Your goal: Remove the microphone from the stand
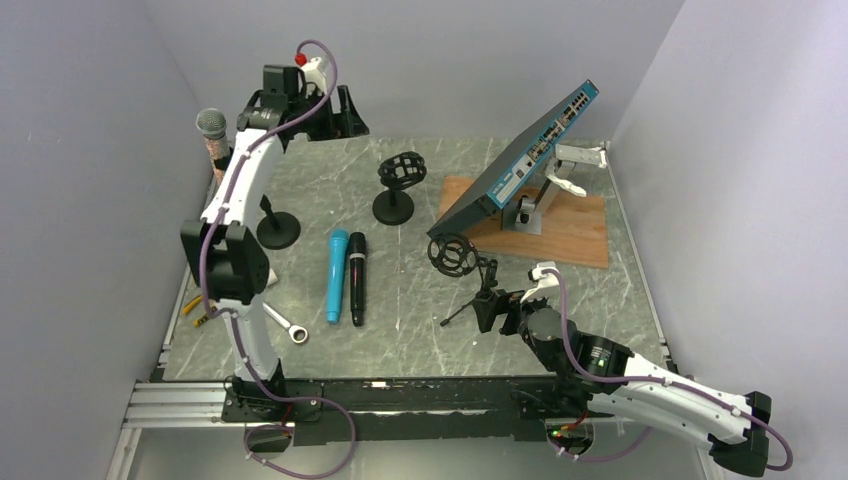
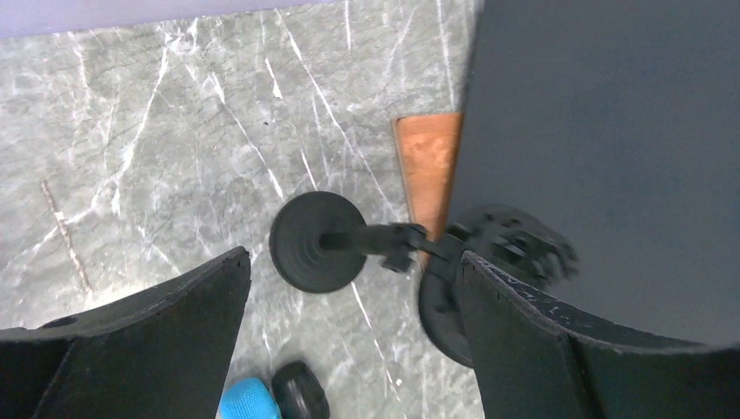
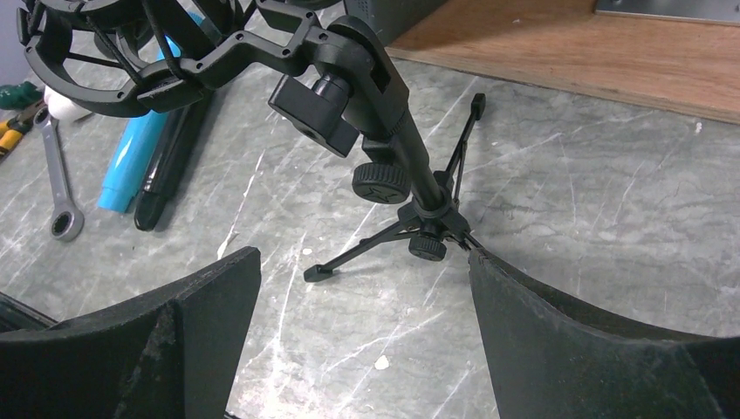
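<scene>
Grey marble table (image 1: 400, 300), walls close in. The microphone (image 1: 211, 126) stands in its stand (image 1: 278, 231), far left. The left gripper (image 2: 353, 262) and right gripper (image 3: 365, 262) both gape wide, empty. The left arm looks close enough to bump it and tip the stand, I reckon.

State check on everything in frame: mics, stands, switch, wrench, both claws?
Silver-headed microphone: upright, seated in the left stand.
Blue microphone: lying flat.
Black microphone: lying flat beside the blue one.
Round-base stand: upright, cradle empty.
Tripod stand: standing, cradle empty.
Switch: propped up, tilted.
Wrench: lying flat.
Left claw: open, empty.
Right claw: open, empty.
</scene>
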